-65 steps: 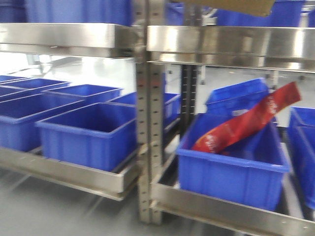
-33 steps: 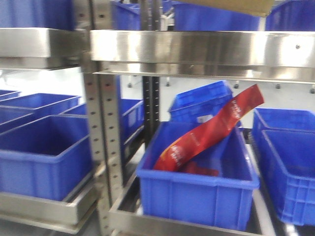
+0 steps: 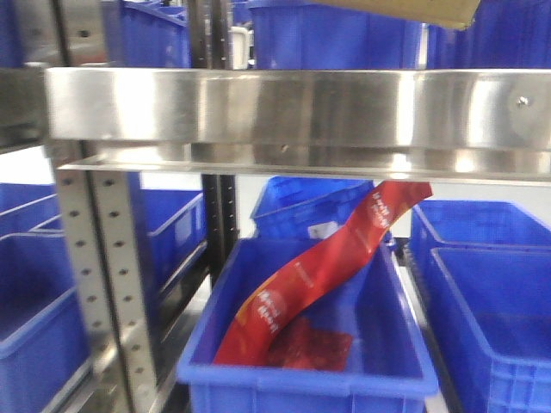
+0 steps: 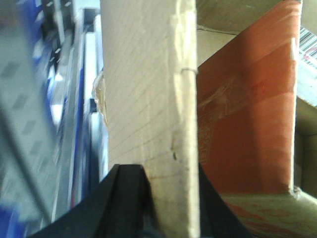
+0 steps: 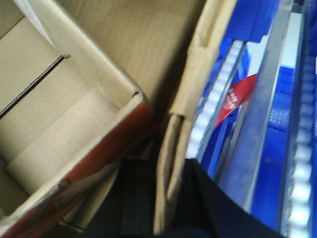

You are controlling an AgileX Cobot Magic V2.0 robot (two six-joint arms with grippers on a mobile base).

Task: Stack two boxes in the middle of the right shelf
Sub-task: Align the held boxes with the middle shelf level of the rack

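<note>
A brown cardboard box is held between both grippers. Only its bottom corner (image 3: 405, 9) shows in the front view, at the top edge above the steel shelf lip (image 3: 284, 103). My left gripper (image 4: 166, 171) is shut on the box's left wall (image 4: 148, 74). My right gripper (image 5: 171, 166) is shut on its right wall (image 5: 198, 64). A second box with an orange-red face (image 4: 247, 99) and open flaps (image 5: 74, 124) sits inside the held one.
A perforated steel upright (image 3: 108, 275) stands at the left. Blue bins (image 3: 336, 34) sit on the shelf behind the lip. Below, a blue bin (image 3: 301, 379) holds a long red packet (image 3: 318, 267), with more bins to the left (image 3: 26, 344) and right (image 3: 491, 292).
The front view has shifted right and closer: the upright slid left in the frame, and the shelf lip sits lower and larger. The box corner stays at the top edge.
</note>
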